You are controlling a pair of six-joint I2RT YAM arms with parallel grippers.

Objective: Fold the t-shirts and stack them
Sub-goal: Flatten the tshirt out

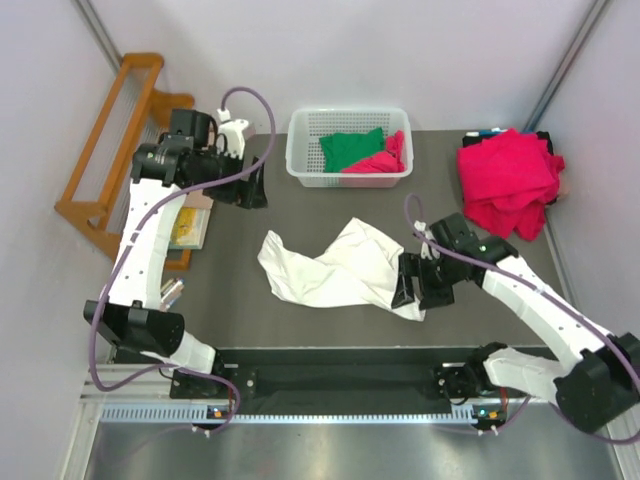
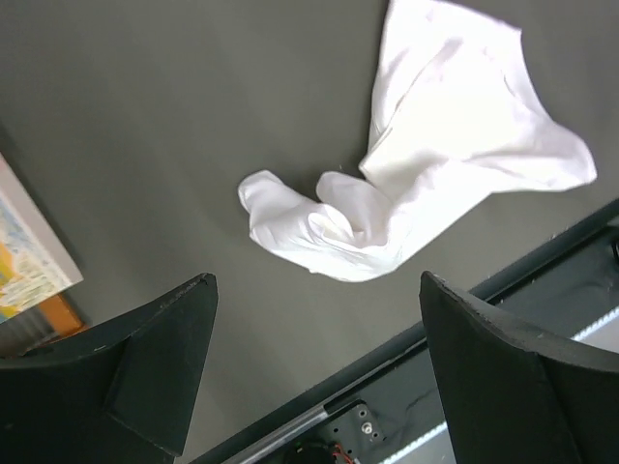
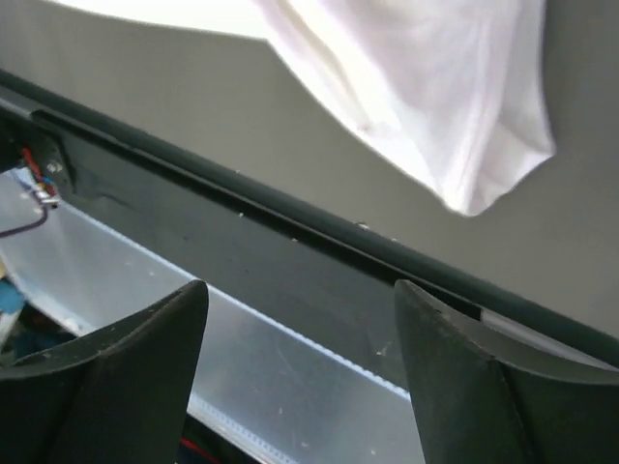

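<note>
One crumpled white cloth t-shirt lies loose in the middle of the dark grey table. One green shirt and one crimson-pink shirt sit in the white plastic lattice basket. A crimson-pink heap, perhaps several shirts, lies at the far right. The left gripper and right gripper both gape wide and empty, the right just beside the white shirt.

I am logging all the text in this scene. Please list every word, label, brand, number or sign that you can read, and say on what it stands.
No text can be read in any view.
Printed sheet: yellow and blue print, too blurred to read.
White shirt: no print or label shows on the visible cloth.
</note>
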